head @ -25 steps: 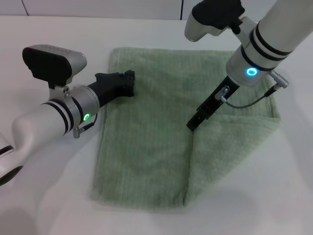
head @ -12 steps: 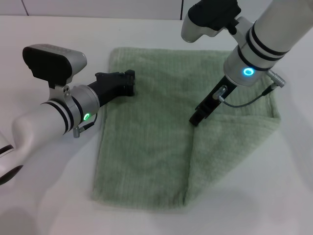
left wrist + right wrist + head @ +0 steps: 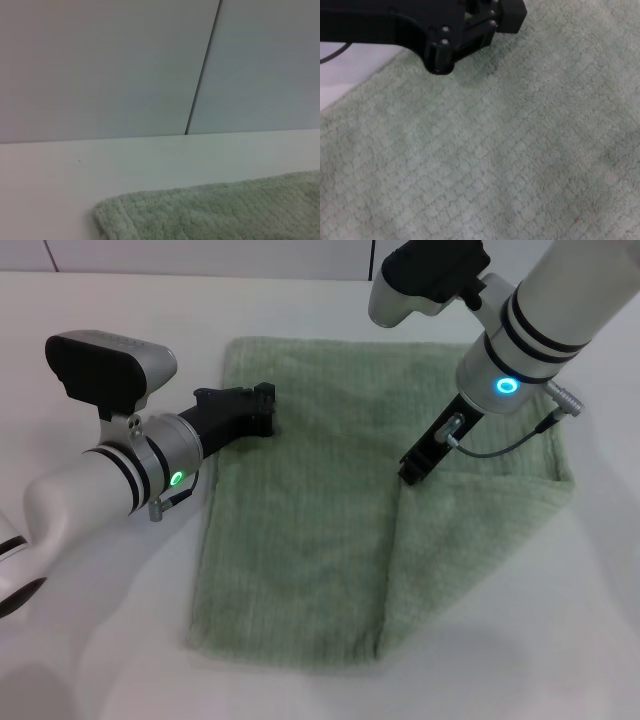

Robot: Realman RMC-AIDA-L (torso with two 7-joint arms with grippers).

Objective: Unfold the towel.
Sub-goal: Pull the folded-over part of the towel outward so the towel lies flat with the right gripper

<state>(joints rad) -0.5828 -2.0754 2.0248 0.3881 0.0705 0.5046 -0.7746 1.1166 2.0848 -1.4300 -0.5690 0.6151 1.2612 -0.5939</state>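
Towel: the pale green towel (image 3: pixel 330 510) lies flat on the white table (image 3: pixel 90 640), with its right part folded over, so that a diagonal flap covers the near right area and a fold edge runs from its middle down to the near hem.
Left gripper: the left gripper (image 3: pixel 262 410) rests low on the towel's far left part, just inside the left hem; its black fingers look pressed together against the cloth, with no fold seen between them.
Right gripper: the right gripper (image 3: pixel 411 471) points steeply down at the towel's middle, at the upper end of the flap's fold edge; whether it is spread or pinching cannot be told.
Left wrist view: a rounded corner of the towel (image 3: pixel 107 215) lies on the table, with a grey wall (image 3: pixel 100 65) beyond it.
Right wrist view: ribbed towel cloth (image 3: pixel 510 150) fills the view, with the right gripper over the towel.
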